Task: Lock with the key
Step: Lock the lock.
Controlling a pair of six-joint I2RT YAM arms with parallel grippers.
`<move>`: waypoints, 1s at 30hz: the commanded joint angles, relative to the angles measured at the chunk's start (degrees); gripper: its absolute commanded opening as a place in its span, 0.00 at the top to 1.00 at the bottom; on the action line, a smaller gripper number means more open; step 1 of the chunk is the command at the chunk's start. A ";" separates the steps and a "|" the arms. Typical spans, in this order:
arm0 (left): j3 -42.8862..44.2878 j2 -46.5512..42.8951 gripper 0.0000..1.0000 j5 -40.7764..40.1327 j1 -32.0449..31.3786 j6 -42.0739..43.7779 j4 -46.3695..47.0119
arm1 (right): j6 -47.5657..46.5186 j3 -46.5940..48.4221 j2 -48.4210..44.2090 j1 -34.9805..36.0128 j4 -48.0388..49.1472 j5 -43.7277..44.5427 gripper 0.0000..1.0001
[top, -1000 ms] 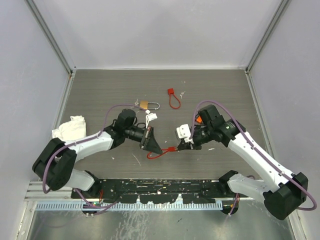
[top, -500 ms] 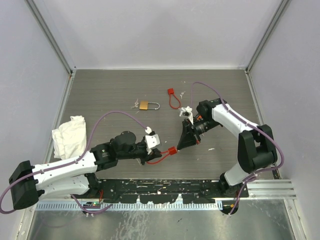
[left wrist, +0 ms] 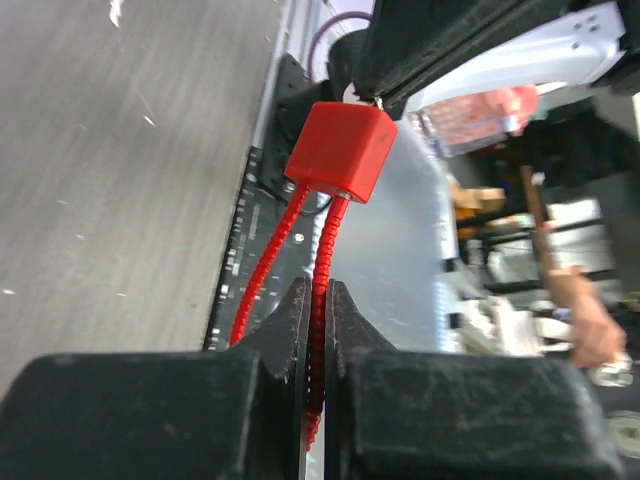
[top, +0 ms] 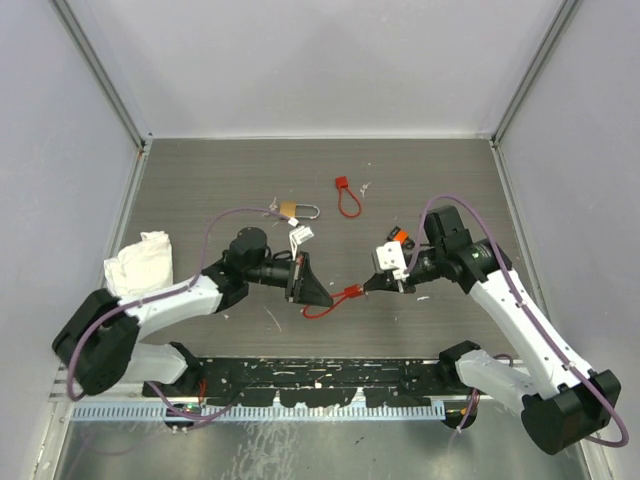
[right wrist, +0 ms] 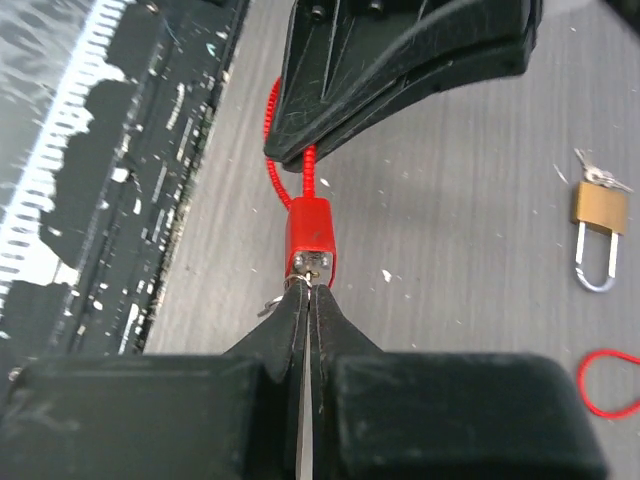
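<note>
A red cable lock point(top: 352, 293) hangs between my two grippers near the front middle of the table. My left gripper point(top: 308, 288) point(left wrist: 318, 320) is shut on its red ribbed cable point(left wrist: 320, 250), with the red lock body point(left wrist: 342, 150) just beyond the fingertips. My right gripper point(top: 372, 285) point(right wrist: 308, 292) is shut on the key point(right wrist: 308, 275), whose tip sits in the silver end face of the lock body point(right wrist: 310, 232). A small wire ring point(right wrist: 274, 301) sticks out beside the jaws. The key's head is hidden between the fingers.
A brass padlock point(top: 290, 210) point(right wrist: 598, 212) with small keys point(right wrist: 598, 178) lies further back. A second red cable lock point(top: 346, 196) point(right wrist: 610, 380) lies at mid-table. A crumpled white cloth point(top: 140, 265) sits at the left edge. The black base rail point(top: 320, 385) runs along the front.
Both arms have changed posture between frames. The red lock has stayed held between the two grippers and now sits slightly further right.
</note>
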 commanded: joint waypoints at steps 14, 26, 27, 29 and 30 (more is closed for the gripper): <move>1.21 -19.65 1.00 -42.86 -20.81 50.09 -26.75 | 27.37 4.25 14.57 -0.83 3.07 -8.19 0.99; 6.55 -8.90 1.00 -14.26 -10.28 30.57 -25.51 | 6.65 -0.63 -2.12 6.99 7.49 4.30 0.99; 8.68 -6.24 1.00 -10.19 -10.11 26.72 -24.19 | 3.71 -0.37 -1.42 7.50 5.24 3.47 0.99; 12.86 -1.42 1.00 -3.30 -9.74 21.26 -22.75 | 6.10 -1.54 -1.51 8.16 8.37 4.05 0.99; 14.58 0.14 1.00 -0.66 -9.45 19.38 -22.32 | 8.11 -1.48 -1.33 8.23 10.09 4.71 0.99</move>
